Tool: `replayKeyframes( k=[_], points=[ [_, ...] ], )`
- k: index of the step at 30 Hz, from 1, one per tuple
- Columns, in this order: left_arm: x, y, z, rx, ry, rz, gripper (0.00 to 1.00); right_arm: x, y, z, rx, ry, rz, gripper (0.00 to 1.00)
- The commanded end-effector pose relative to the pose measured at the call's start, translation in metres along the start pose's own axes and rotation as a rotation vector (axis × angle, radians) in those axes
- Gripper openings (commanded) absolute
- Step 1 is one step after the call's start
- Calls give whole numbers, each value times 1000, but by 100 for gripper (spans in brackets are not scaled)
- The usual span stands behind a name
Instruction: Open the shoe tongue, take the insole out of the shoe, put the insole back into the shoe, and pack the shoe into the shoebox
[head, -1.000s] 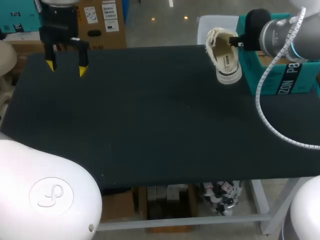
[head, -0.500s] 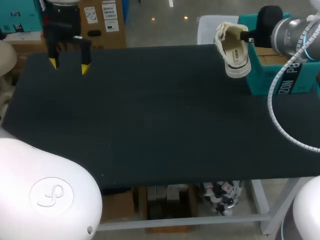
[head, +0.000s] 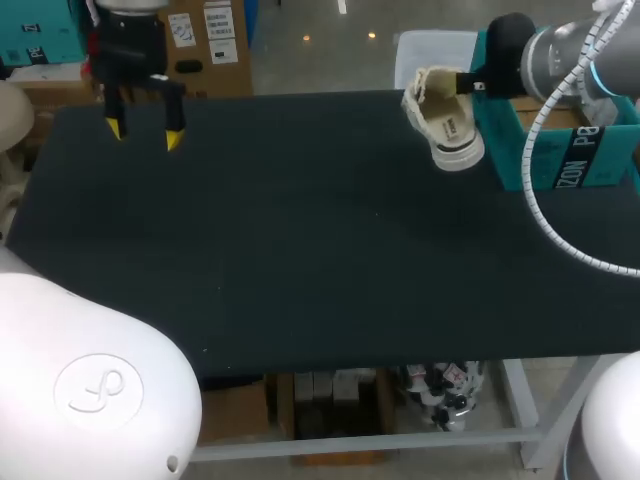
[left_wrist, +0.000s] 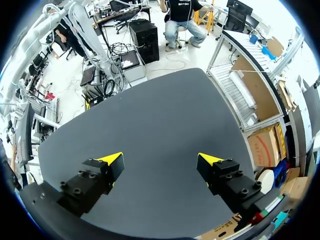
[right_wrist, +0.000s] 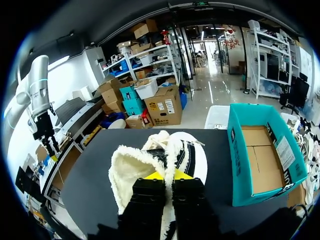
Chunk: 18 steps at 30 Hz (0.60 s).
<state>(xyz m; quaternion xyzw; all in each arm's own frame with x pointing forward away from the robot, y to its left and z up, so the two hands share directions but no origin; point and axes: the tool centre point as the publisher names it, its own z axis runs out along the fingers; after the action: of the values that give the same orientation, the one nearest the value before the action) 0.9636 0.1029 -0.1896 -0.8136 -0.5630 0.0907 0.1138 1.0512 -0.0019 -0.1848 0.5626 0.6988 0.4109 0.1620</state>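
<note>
you're working in a robotics lab that doubles as a storeroom. your black work table (head: 300, 230) stands on a grey polished floor (head: 320, 45), with cardboard cartons (head: 200, 45) stacked at the upper left of the head view. the wrist views show metal shelving (right_wrist: 150, 62) loaded with boxes, a computer tower (left_wrist: 145, 40) and loose cables (left_wrist: 117, 50).

There is one white shoe (head: 445, 120), one teal shoebox (head: 560, 165) and one dark table (head: 300, 250). There are two grippers, a left gripper (head: 146, 134) and a right gripper (right_wrist: 162, 175), each with two yellow-tipped fingers, four tips in all
</note>
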Motion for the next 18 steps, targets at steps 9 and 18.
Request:
replayKeyframes(
  k=[9,18],
  points=[
    [-4,-22,-16,-276,68,370,100,39,-48,-22,-134,-15,-68,0],
    [-15,-29,-20,-392,51,587,100,51,-80,-12,-187,112,-128,0]
  ],
)
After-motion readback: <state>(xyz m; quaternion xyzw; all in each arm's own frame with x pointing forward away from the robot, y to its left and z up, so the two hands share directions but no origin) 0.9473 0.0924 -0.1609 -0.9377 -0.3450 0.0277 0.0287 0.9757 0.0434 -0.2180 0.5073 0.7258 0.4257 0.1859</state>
